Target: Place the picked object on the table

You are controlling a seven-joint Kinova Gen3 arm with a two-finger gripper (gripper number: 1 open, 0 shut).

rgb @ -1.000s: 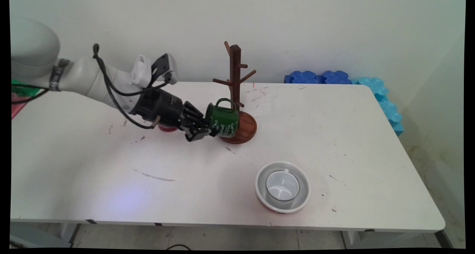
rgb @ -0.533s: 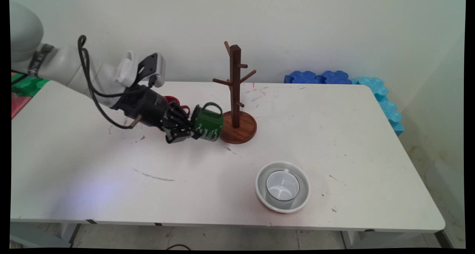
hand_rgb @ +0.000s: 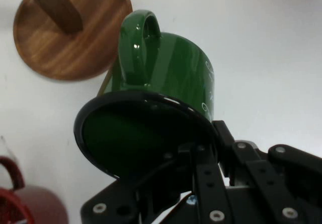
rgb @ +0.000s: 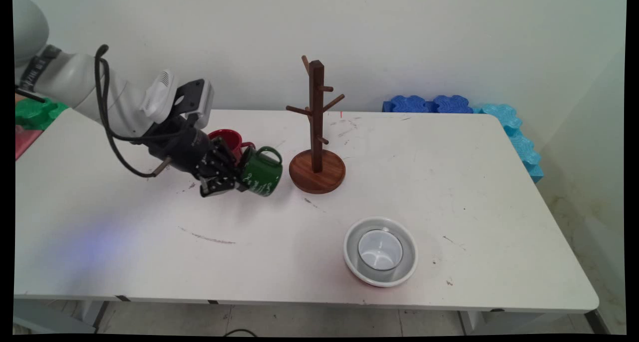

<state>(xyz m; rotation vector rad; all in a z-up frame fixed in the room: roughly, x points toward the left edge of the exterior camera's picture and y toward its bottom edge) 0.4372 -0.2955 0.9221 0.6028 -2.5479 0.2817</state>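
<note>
White laminate, scuffed and streaked with dark marks, made up the table [rgb: 449, 182] seen in the main view, and a plain pale wall was seen behind it. Blue foam blocks [rgb: 432, 104] were lined along the far right edge, with lighter turquoise ones [rgb: 519, 140] running down the right side. A green block [rgb: 35, 111] was cut off at the left edge, partly hidden by the arm. A wooden mug tree [rgb: 316, 132] was stood on its round base near the table's middle, its pegs bare. A white bowl [rgb: 352, 254] with a white cup [rgb: 380, 250] inside it was placed nearer the front edge. The gripper [rgb: 234, 174] was held low over the table to the left of the tree, and its fingers were pinched on the rim of a green mug [rgb: 260, 171], which was tilted with its handle uppermost; whether the mug touched the table could not be told. A red mug [rgb: 227, 137] was stood just behind the gripper, largely hidden by it. In the hand view the green mug [hand_rgb: 166, 78] was shown from its open mouth, one black finger [hand_rgb: 151, 178] reaching inside the dark rim and the other pressed outside it. The tree's base [hand_rgb: 70, 38] was cut off at the top left, and only a part of the red mug [hand_rgb: 30, 204] was visible at the bottom left corner.
</note>
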